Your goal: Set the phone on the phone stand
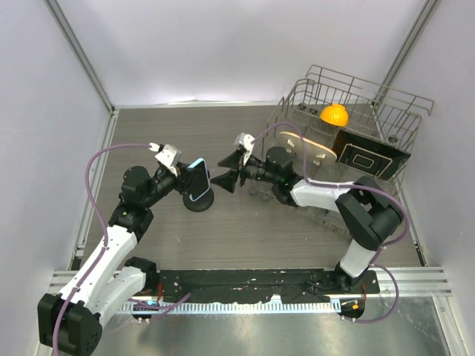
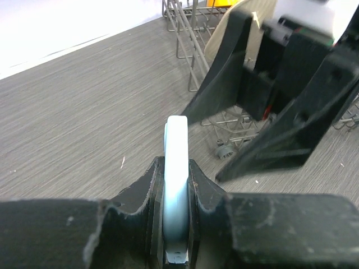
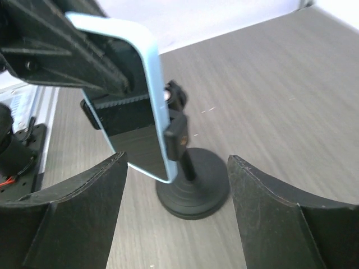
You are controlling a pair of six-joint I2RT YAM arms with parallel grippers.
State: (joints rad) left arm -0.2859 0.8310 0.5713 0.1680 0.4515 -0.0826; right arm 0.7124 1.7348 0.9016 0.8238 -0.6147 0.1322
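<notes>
Left tool [image 2: 175,188] pinches the blue-edged, dark-screened phone [image 2: 176,140] beside the phone stand [image 3: 193,189].

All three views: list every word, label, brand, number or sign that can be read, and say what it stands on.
None can be read in any view.
The phone shows a dark, blank screen.
The dark board bears only a white outline, no letters.
The phone stand shows no marking.

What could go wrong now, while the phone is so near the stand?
The left jaws pinch the phone across its smooth faces, so it may slip against the clamp. The phone stand stands unheld: a push may tip it. The open right jaws are close and may bump the phone.
</notes>
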